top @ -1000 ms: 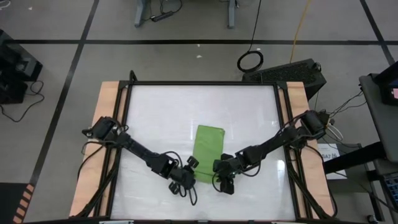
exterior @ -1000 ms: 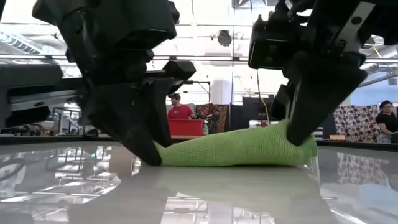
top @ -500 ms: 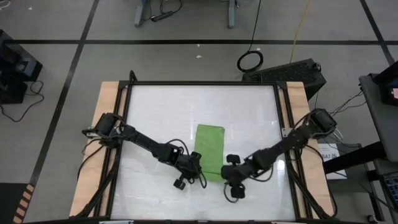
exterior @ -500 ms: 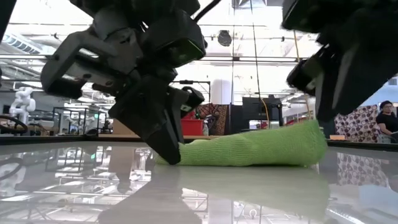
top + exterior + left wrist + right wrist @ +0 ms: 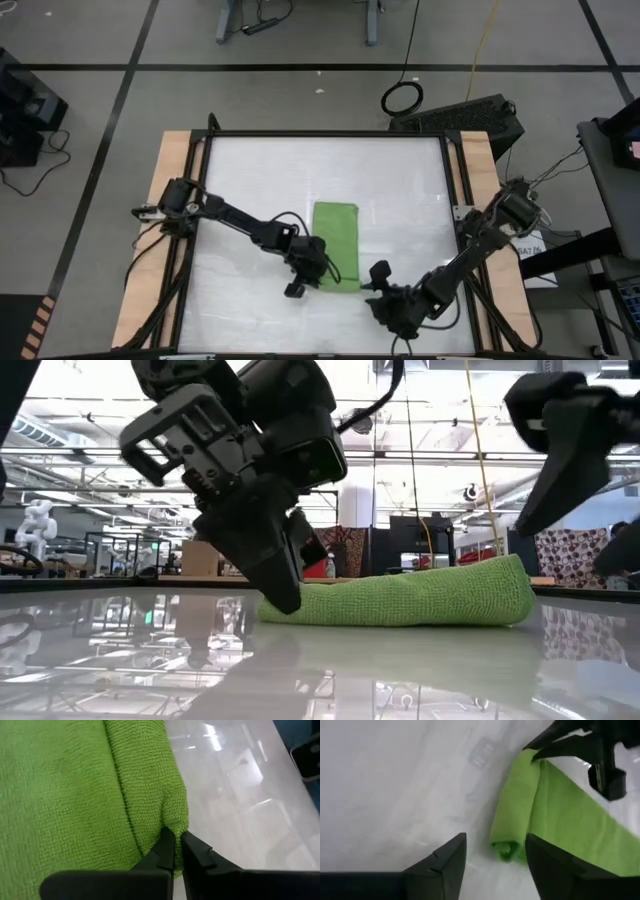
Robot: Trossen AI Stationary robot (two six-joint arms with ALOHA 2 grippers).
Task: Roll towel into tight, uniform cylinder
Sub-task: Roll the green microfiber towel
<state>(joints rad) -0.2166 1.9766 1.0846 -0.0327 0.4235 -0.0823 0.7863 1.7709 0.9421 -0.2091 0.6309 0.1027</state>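
Left wrist view — left gripper (image 5: 175,846) pinches towel (image 5: 75,790) (rolled edge).

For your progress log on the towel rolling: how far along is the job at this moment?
Done: a short roll is formed at the near edge of the towel. In hand: the left gripper is shut on the roll's left end; the right gripper is open, off the cloth, near the table's front edge. Left: most of the towel lies flat, unrolled.

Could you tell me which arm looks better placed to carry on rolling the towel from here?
Probably the left. The left gripper sits at the rolled end of the towel, fingers nearly shut on its corner. The right gripper is open and off the cloth.
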